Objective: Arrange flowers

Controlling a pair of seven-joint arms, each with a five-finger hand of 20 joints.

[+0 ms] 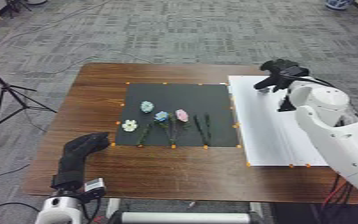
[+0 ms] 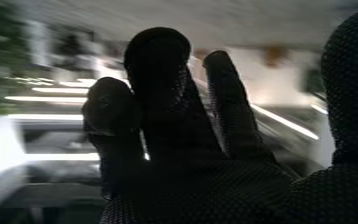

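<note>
On the black mat [image 1: 171, 137] lie a pale blue flower [image 1: 147, 106], a white flower [image 1: 129, 125], a blue flower [image 1: 161, 116] and a pink flower [image 1: 182, 115]. Thin green stems [image 1: 208, 127] lie at the mat's right part. My right hand [image 1: 284, 69] is over the far end of the white board, away from the flowers. In the right wrist view the right hand [image 2: 171, 110] is open, its fingers straight and nothing held. My left hand [image 1: 87, 143] is at the table's left side, left of the mat's near corner.
The white board [image 1: 269, 135] lies along the right side of the brown table [image 1: 149, 175], beside the mat. Small orange markers [image 1: 174, 146] line the edges of mat and board. A black tripod [image 1: 8, 89] stands on the floor at the left.
</note>
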